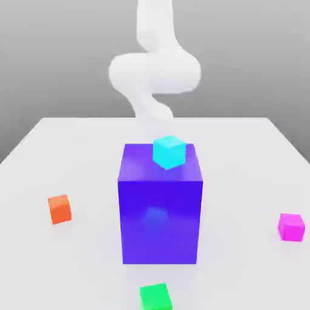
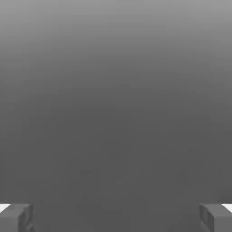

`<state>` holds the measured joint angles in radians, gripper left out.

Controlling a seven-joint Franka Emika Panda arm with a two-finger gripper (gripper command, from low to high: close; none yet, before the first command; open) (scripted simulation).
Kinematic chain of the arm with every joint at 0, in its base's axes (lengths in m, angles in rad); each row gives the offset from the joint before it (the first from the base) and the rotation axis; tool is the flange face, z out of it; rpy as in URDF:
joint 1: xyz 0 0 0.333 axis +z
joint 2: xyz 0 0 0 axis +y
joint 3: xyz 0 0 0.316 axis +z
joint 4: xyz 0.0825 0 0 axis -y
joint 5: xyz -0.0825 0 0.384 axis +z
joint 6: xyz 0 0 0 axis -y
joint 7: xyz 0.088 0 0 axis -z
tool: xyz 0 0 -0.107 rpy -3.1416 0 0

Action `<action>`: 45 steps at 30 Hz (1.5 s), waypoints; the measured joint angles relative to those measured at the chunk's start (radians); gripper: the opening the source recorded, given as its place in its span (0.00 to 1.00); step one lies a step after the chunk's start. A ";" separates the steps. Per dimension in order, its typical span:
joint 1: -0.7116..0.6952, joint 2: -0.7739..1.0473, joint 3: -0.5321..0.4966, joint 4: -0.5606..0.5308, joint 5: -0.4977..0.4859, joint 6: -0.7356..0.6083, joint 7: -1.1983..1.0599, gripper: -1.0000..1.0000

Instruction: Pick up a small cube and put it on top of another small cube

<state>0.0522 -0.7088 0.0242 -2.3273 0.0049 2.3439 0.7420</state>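
White, matte and flat, the bench (image 1: 54, 151) carries everything. At its middle stands a large glossy blue-violet block (image 1: 160, 212), with a small cyan cube (image 1: 169, 151) on its top face, raised and near the white arm (image 1: 154, 69). A small orange cube (image 1: 59, 208), magenta cube (image 1: 291, 227) and green cube (image 1: 155, 296) lie well apart around it, probably scattered as candidates. The gripper (image 2: 116, 217) is spread wide, holding nothing.
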 joint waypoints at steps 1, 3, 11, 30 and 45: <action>0.022 0.039 0.011 -0.012 0.002 0.019 -0.024 0.50; 0.066 0.114 0.032 -0.034 0.004 0.056 -0.071 0.50; 0.227 0.403 0.128 -0.122 -0.003 0.197 -0.239 0.50; 0.592 1.093 0.147 -0.222 -0.295 0.576 -0.314 0.00; 0.445 0.901 0.181 -0.232 -0.119 0.397 -0.427 0.00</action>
<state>0.4971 0.1919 0.2052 -2.5594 -0.1138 2.7413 0.3153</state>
